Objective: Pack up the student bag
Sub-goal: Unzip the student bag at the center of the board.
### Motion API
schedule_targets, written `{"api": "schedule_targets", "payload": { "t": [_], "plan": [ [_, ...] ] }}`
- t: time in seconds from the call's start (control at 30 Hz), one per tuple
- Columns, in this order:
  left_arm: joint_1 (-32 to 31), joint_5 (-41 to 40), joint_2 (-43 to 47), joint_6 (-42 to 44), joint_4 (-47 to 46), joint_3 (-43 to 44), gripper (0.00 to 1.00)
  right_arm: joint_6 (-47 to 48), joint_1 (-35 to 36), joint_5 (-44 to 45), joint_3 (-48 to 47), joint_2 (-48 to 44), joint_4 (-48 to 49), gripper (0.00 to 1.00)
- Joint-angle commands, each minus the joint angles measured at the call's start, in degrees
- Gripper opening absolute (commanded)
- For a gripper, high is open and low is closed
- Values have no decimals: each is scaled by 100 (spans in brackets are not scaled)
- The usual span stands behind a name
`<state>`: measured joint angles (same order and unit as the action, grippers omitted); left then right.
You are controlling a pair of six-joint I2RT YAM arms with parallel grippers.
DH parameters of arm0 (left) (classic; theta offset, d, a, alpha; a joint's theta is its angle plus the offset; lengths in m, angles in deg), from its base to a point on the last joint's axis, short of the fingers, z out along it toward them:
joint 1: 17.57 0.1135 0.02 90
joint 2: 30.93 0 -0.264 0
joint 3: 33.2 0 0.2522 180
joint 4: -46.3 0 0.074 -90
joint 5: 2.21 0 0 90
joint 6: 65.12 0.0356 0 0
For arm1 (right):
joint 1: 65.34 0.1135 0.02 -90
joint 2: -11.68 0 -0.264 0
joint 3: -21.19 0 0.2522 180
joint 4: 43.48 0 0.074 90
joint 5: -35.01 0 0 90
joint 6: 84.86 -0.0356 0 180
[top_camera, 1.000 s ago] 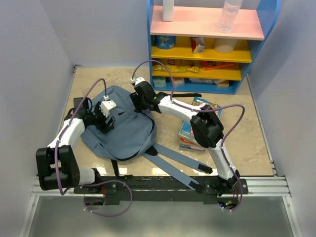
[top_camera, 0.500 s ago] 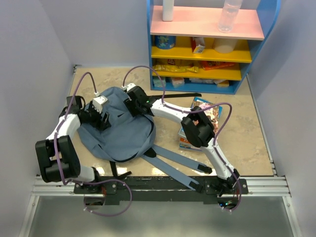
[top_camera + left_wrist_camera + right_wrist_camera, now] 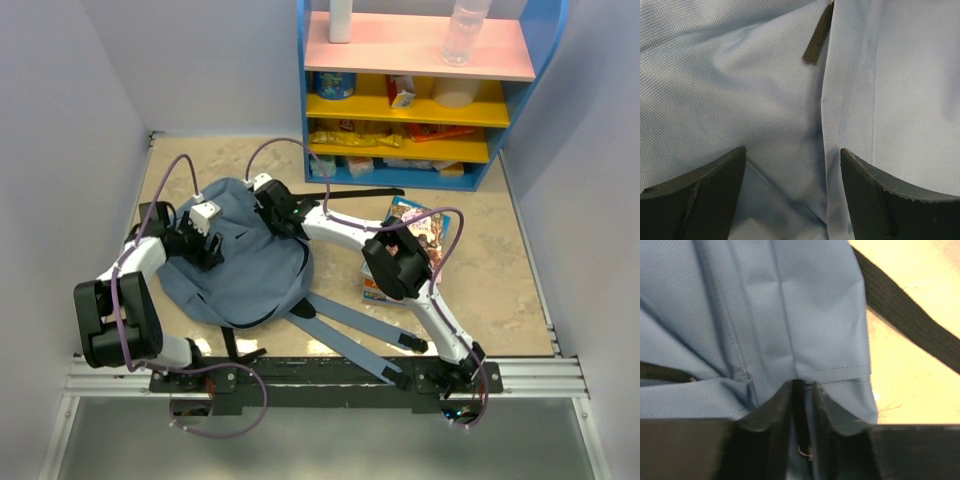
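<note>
"Two end effectors; on what?"
"The soft grey-blue fabric backpack (image 3: 250, 275), lying on the beige bench (image 3: 500, 285). The left end effector (image 3: 792, 155) gapes wide, holding nothing; the right end effector (image 3: 802, 388) pinches nearly closed on its black zipper pull."

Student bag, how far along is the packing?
Barely started. Nothing looks packed: the colourful books lie on the table beside the student bag. In hand: the right gripper closes on the bag's black zipper pull, and the left gripper hovers open over its fabric. Left: probably opening it and loading the books.
</note>
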<state>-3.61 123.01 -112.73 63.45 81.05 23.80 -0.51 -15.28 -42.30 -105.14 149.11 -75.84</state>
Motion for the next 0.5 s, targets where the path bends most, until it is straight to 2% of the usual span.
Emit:
{"api": "schedule_targets", "payload": {
  "t": [0.0, 0.03, 0.13, 0.47],
  "plan": [
    [2, -147, -161, -68, -333, -35, 80, 64, 206, 269, 525, -461, 224, 18],
    [11, -156, -178, -95, -368, -35, 80, 21, 206, 339, 665, -506, 268, 10],
    [-16, -200, -196, -121, -403, -35, 80, -41, 205, 410, 789, -707, 338, 0],
    [-147, -332, -152, -455, -737, -88, 77, -226, 214, 226, 1290, -1568, 637, 0]
  ]
}}
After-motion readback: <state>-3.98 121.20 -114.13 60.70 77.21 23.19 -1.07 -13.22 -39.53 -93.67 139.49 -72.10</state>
